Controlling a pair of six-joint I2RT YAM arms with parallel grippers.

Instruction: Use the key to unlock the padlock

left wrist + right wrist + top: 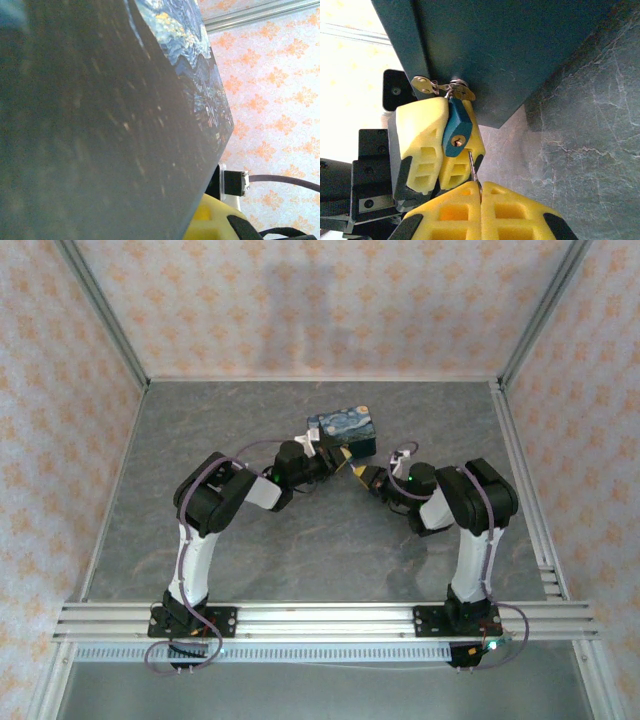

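Right gripper [480,192], bottom centre of my wrist view, pinches the key [473,170], tip just beside the padlock [455,134], which my left gripper [451,119] clamps under the tin [510,45].

This is a robotics lab test cell, not a lived-in room. A grey stone-patterned bench [300,560] sits boxed in by bare aluminium frame posts [103,310], with flat panels [300,300] papered in a pale orange floral print standing in for walls on three sides. Slotted aluminium rails [320,618] run along the near edge, and two robot arms [200,530] are bolted to them side by side. Loose purple cables [180,655] hang below the rails. The wrist views show the same printed panels and marbled surface.
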